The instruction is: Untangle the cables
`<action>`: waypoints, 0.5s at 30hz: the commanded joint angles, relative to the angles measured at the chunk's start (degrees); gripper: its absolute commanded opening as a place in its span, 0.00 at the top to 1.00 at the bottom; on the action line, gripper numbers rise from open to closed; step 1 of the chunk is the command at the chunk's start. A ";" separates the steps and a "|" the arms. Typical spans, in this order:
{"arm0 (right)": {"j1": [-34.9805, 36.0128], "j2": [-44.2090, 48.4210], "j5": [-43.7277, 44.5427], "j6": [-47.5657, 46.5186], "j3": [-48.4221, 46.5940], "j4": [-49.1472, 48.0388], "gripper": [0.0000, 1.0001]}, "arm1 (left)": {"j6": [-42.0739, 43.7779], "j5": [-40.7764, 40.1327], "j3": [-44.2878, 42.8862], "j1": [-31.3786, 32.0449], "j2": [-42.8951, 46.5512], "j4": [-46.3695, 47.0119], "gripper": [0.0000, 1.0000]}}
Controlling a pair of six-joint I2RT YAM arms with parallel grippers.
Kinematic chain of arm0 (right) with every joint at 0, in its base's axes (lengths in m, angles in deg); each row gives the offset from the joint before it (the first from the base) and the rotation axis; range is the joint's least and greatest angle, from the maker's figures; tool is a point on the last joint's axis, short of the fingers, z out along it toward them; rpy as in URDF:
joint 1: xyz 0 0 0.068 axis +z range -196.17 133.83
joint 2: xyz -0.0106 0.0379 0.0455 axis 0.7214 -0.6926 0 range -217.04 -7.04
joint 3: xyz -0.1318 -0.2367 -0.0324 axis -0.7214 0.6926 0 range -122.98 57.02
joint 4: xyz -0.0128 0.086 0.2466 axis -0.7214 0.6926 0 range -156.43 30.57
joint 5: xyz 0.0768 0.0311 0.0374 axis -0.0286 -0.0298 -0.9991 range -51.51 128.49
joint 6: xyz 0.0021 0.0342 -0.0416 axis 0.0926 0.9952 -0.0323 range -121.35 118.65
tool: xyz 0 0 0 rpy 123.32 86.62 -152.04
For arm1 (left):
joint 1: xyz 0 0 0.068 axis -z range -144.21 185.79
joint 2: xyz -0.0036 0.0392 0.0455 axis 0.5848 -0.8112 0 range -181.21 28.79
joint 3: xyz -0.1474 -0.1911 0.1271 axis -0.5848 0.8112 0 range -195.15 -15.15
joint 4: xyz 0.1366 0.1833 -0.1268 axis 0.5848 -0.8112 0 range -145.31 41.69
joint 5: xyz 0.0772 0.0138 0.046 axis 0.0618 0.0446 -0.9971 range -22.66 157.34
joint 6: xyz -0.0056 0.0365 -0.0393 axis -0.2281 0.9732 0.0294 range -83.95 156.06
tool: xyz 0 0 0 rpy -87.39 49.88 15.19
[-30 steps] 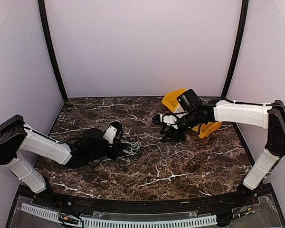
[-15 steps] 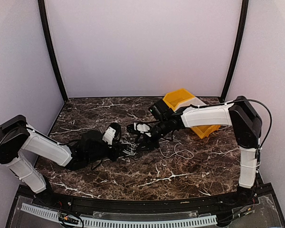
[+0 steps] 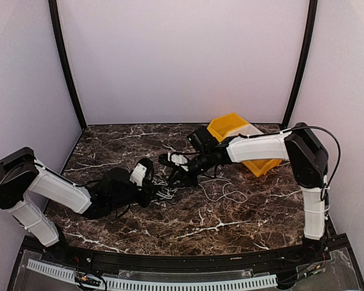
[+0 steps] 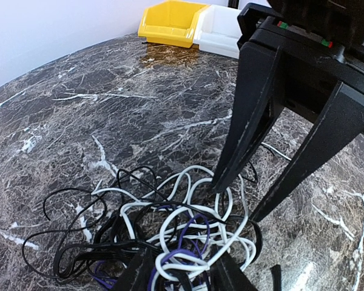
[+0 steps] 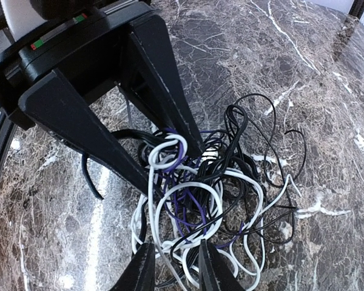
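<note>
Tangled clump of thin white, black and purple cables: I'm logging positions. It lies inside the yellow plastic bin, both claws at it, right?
No: the cable clump lies on the dark marble tabletop, not in the yellow plastic bin (top external view). Left claw and right claw are at it.

Lettering, labels, brands, numbers, signs: none legible. I went through all three of my views and found nothing that I could read on any surface.
</note>
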State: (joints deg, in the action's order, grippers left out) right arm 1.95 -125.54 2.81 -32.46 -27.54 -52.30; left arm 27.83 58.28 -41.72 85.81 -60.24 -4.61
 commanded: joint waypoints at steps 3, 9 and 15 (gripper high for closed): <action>0.13 -2.43 -2.42 1.44 -3.01 -0.37 0.71 | -0.38 -0.72 0.73 -0.34 1.26 1.80 0.65; 0.13 -3.26 -1.49 2.22 -3.80 0.16 0.97 | -0.62 -0.86 0.91 -0.28 1.03 2.53 0.65; 0.13 3.28 -3.96 4.22 -4.66 2.73 1.00 | -0.46 -0.92 1.10 -0.29 0.04 2.96 0.65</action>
State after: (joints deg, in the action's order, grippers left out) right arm 1.95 -127.79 1.80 -30.38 -30.01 -51.05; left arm 27.80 57.84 -41.30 85.81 -60.24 -3.76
